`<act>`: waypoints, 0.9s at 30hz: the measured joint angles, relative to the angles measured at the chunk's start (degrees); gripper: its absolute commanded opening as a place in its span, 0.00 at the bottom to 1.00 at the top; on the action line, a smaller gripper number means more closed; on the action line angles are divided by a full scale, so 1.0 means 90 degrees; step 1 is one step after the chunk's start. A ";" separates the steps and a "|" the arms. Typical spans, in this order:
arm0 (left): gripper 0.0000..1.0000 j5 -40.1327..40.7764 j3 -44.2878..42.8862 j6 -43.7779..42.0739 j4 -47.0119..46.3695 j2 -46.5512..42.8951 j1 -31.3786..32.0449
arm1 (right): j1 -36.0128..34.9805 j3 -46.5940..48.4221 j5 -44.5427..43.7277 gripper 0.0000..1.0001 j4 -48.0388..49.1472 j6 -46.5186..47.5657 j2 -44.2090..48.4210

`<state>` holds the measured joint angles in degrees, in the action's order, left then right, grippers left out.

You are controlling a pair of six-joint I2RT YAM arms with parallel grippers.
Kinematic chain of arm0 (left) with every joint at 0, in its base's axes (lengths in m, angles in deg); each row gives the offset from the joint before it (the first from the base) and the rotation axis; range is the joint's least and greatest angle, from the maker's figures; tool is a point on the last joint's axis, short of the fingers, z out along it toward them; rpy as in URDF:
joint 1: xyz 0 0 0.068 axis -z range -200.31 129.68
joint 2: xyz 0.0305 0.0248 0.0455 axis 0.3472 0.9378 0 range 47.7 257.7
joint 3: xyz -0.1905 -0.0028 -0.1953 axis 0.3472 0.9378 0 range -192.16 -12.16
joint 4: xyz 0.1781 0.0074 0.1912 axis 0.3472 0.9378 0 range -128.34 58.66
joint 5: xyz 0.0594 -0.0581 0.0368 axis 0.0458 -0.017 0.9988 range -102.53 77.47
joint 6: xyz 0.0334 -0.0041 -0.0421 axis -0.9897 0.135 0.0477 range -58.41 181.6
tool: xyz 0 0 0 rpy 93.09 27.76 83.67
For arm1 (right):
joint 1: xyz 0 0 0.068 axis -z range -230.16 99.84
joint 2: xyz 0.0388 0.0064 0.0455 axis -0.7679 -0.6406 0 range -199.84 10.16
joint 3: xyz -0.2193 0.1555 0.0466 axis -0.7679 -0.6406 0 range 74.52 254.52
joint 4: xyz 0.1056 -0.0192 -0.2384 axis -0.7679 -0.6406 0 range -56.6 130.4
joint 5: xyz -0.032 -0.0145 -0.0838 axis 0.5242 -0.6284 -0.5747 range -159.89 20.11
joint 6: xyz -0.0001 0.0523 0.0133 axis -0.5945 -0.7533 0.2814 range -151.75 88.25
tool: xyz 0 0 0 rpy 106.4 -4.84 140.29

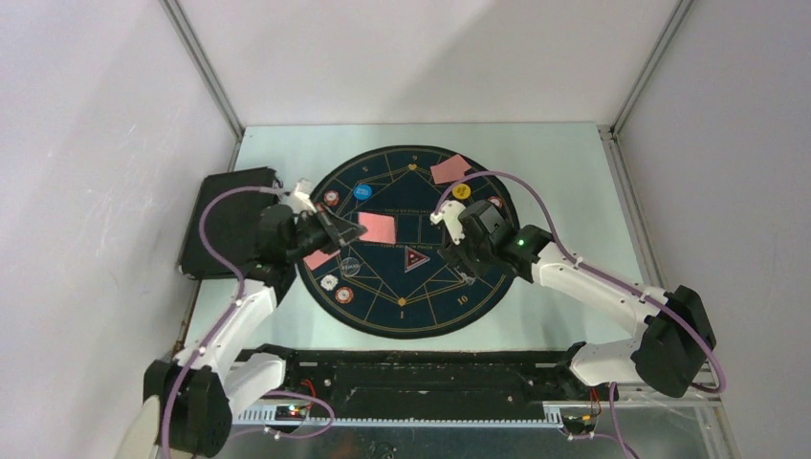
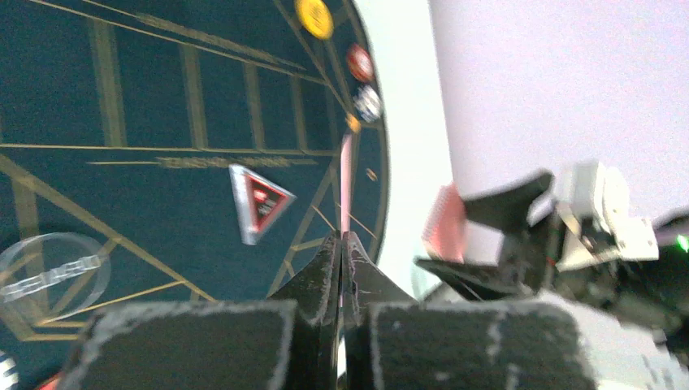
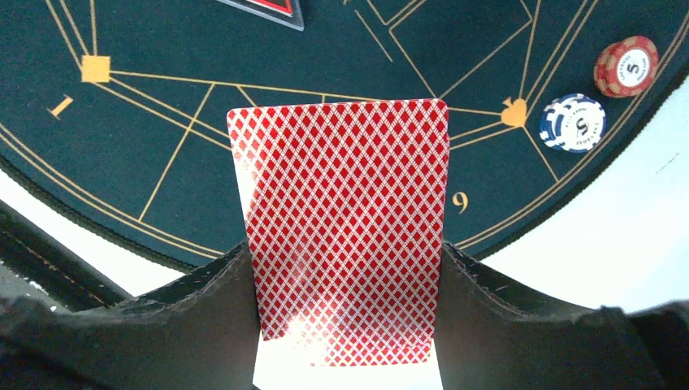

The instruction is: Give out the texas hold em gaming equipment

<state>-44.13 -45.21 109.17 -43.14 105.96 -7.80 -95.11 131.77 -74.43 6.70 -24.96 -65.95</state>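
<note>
Two arms meet over the mat (image 1: 449, 308), each with a playing card in hand. The left gripper (image 2: 342, 248), jaws pressed fully together, pinches the left card (image 1: 376, 228) by one edge so that it juts out flat toward the mat's middle. The right gripper (image 3: 345, 253), jaws part-way apart, clamps the right card (image 3: 345, 187) across its long sides. A white sliver behind that card may be a second one, though that cannot be settled. A far card (image 1: 449, 169) lies at the mat's far rim and a low card (image 1: 320, 258) sits under the left gripper. The blue chip (image 1: 362, 191), the yellow chip (image 1: 461, 190) and others dot the mat's left and right sides. The cards look light, thin, bendy and slick, likely to bow or slide from a loose pinch. An edge pinch or a hold across the sides suits them, while one lying flat offers little to grab. The chips look small and rigid, best taken across the rim. The grippers are near each other across the centre, with the token (image 1: 415, 258) between them, so swings there look tight. The mat's near edge is bare and seems the freest room. The case (image 1: 215, 225) is just beside the left arm at the table (image 1: 564, 191) edge, and walls close in left, far and right.
</note>
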 measured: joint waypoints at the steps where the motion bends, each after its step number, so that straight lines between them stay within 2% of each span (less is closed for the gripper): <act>1: 0.00 0.0177 0.0041 0.0000 0.0085 -0.0129 -0.0158 | 0.0012 0.0000 -0.0027 0.00 0.0000 -0.0019 0.0000; 2: 0.00 0.0369 0.0100 0.0005 0.0182 -0.0245 -0.0216 | 0.0027 0.0000 -0.0058 0.00 0.0000 -0.0039 0.0000; 6: 0.00 0.1054 0.0488 0.0058 0.0525 -0.0503 -0.1241 | 0.0056 0.0000 -0.0136 0.00 0.0002 -0.0087 0.0000; 10: 0.00 0.1600 0.0743 0.0124 0.0884 -0.0243 -0.1928 | 0.0087 0.0000 -0.0172 0.00 0.0005 -0.0136 0.0000; 15: 0.00 0.2069 0.0758 0.0126 0.1015 0.0257 -0.2074 | 0.0117 0.0000 -0.0199 0.00 0.0027 -0.0163 0.0000; 23: 0.00 0.2980 0.0741 0.0015 0.1212 0.0318 -0.2108 | 0.0175 0.0000 -0.0216 0.00 0.0046 -0.0204 0.0000; 27: 0.01 0.3062 0.0561 -0.0168 0.1404 0.0566 -0.2174 | 0.0182 0.0000 -0.0245 0.00 0.0046 -0.0206 0.0000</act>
<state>-16.57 -40.17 107.66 -30.50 111.05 -27.36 -93.47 131.77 -76.63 7.12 -26.82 -65.95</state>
